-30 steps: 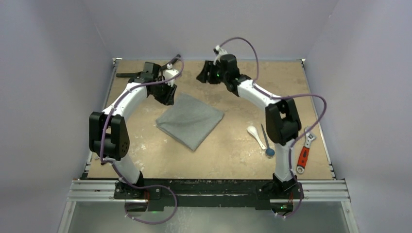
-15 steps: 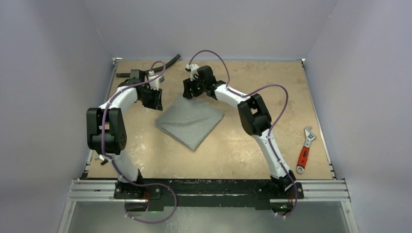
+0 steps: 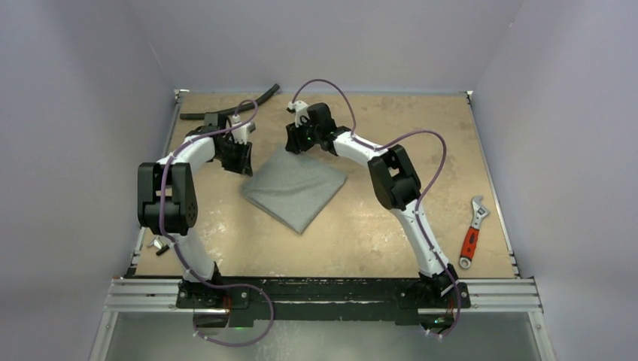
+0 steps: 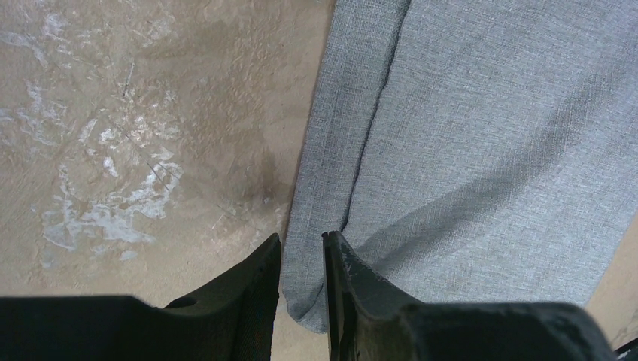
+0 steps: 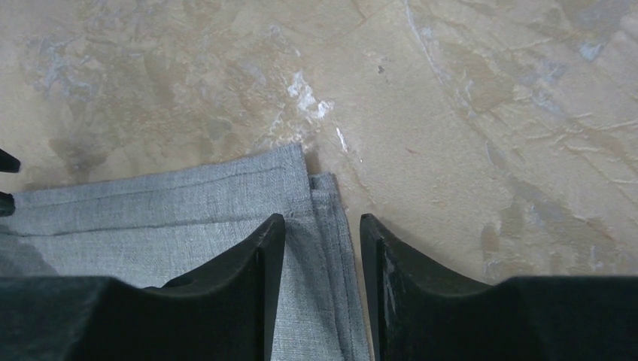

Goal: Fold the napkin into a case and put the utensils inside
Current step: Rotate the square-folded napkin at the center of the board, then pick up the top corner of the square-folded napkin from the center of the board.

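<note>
Overhead view with both wrist views. The napkin lies at the centre of the table as a flat, layered square turned corner-on, so some folding is done, but judged by its shape it is not yet the oblong case. The left gripper sits at the cloth's 10 o'clock edge, jaws close together with a slim gap over the hem; whether they pinch the fabric cannot be told. The right gripper sits at the 12 o'clock corner, jaws apart and straddling the stacked layer edges without clamping them. The utensils show in no view, and none lies on or in the cloth, so judged from this the final fold and the loading are both left to do. A red-handled wrench lies at the table's 4 o'clock, a black hose at 11 o'clock.
</note>
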`<state>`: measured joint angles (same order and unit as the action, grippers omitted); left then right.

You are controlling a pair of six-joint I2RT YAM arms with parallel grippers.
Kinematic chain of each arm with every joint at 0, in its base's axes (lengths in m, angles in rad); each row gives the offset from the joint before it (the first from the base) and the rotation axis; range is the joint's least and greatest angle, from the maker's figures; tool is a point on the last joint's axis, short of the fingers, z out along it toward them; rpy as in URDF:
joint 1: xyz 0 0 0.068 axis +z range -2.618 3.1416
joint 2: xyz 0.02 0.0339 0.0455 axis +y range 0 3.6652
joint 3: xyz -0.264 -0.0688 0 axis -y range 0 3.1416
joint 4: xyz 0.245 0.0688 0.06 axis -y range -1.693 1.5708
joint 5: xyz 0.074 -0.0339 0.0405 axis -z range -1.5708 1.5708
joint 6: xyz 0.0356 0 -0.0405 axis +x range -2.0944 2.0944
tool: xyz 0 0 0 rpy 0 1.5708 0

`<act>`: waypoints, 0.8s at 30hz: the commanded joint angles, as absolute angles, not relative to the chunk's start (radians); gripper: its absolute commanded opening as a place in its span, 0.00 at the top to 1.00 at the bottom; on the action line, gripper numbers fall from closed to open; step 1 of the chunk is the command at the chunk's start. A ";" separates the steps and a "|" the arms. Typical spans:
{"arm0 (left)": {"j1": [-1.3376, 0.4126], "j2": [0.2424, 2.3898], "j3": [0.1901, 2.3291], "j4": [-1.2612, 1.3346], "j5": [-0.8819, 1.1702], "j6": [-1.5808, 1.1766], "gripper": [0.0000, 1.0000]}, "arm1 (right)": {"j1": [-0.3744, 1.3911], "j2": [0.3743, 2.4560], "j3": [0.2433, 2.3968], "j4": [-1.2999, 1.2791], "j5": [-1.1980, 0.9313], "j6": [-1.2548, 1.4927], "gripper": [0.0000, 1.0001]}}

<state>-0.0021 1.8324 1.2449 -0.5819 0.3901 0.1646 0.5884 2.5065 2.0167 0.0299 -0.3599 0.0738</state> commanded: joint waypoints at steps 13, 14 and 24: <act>0.000 1.822 1.227 -0.555 0.380 0.186 0.74 | 0.588 2.403 1.932 0.120 -0.418 0.025 0.76; 0.000 1.821 1.226 -0.557 0.379 0.187 0.74 | 0.588 2.395 1.923 0.130 -0.415 0.022 0.77; 0.000 1.819 1.226 -0.569 0.377 0.199 0.74 | 0.588 2.309 1.814 0.247 -0.359 0.004 0.93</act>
